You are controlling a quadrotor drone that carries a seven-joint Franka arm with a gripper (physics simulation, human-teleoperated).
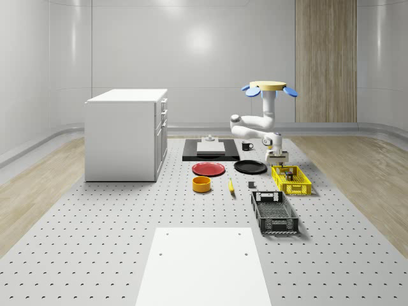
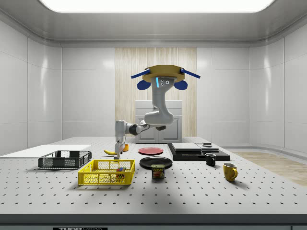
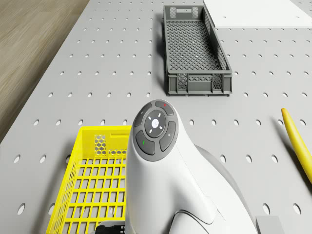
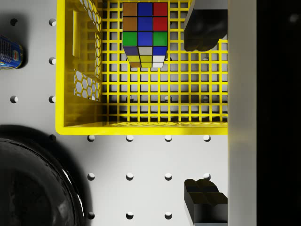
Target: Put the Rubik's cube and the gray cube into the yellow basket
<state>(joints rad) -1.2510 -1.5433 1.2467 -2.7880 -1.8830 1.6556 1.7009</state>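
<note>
Status: task judged half done. The multicoloured Rubik's cube [image 4: 145, 33] sits on the floor of the yellow mesh basket [image 4: 141, 127], close to one short wall. The small gray cube [image 3: 269, 224] lies out on the perforated gray worktop [image 1: 95, 242], between the basket and the yellow banana [image 3: 297, 141] and just beside the basket's long side; it has not yet been picked up. The two-finger gripper [image 4: 193, 115] hangs over the basket's long side nearest the glossy black plate [image 4: 33, 188]. Its fingers [image 4: 202, 28] are spread wide with nothing between them; basket mesh and bare worktop show through the gap. The drone [image 2: 163, 79] hovers well above the worktop, apparently over the black plate's area, with the arm reaching down and across to the basket. Remaining work, as judged: move to the gray cube, grasp it, carry it over the rim and release it beside the Rubik's cube. Containers: apart from the Rubik's cube, the basket floor that shows is bare. The dark gray slatted crate [image 3: 197, 48], nearer the worktop's front edge, holds nothing. A blue-labelled tin [image 4: 9, 52] stands on the worktop outside the basket's short wall.
</note>
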